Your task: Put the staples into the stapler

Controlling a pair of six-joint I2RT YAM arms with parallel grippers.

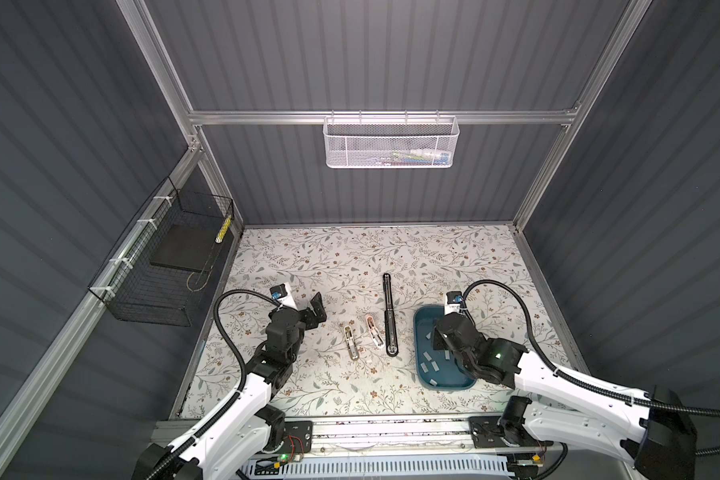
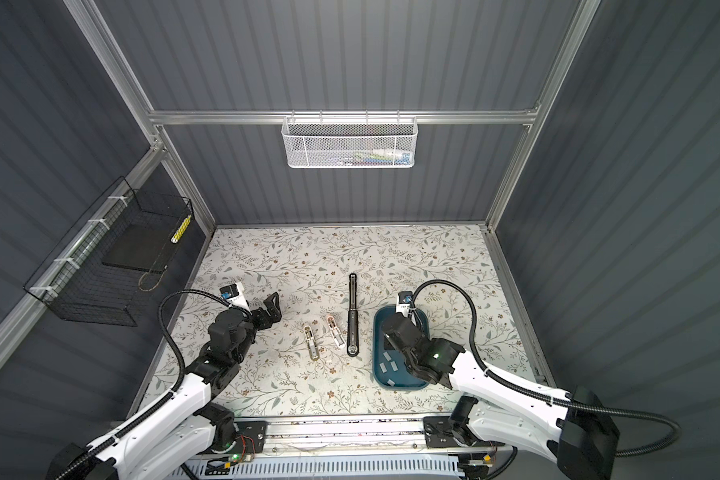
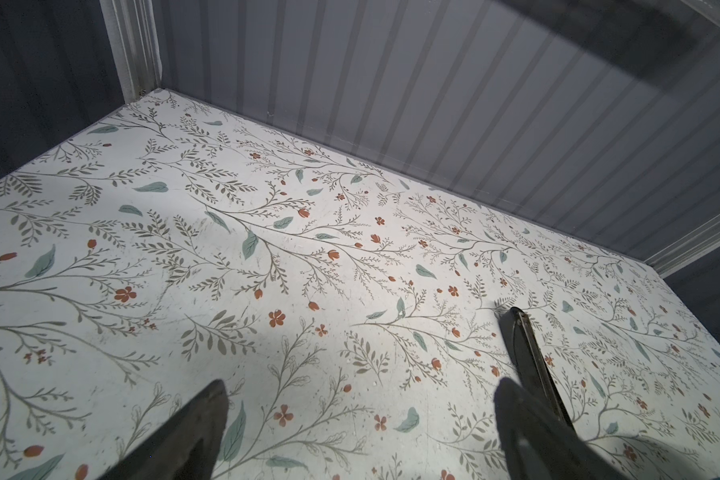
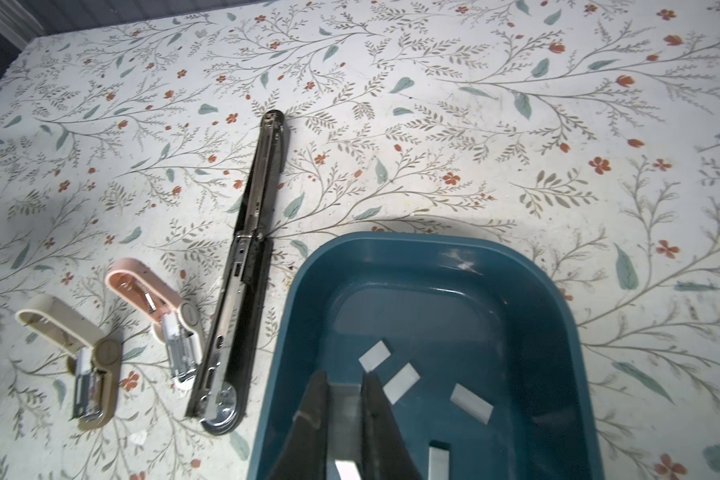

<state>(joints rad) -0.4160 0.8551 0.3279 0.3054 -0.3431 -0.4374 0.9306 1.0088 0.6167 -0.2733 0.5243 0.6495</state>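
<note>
On the floral table (image 1: 308,257) your left gripper (image 3: 362,386) hangs spread and empty, the blue tray (image 4: 558,299) sits beside the opened long black stapler (image 4: 250,257), and above it your right gripper (image 4: 344,399) pinches one of the staples (image 4: 400,382), probably light, stiff, slick strips, likely to snap, so grip across the long edges

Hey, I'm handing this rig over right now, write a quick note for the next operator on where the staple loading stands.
Left end effector: open, empty, above the table.
Right end effector: shut above the blue tray, apparently on one staple strip.
Other strips lie loose in the tray. The beige stapler, pink stapler and long black stapler lie open on the table beside it.
Done: strip gripped.
Left: carry it over, seat it in a stapler, close it.
</note>
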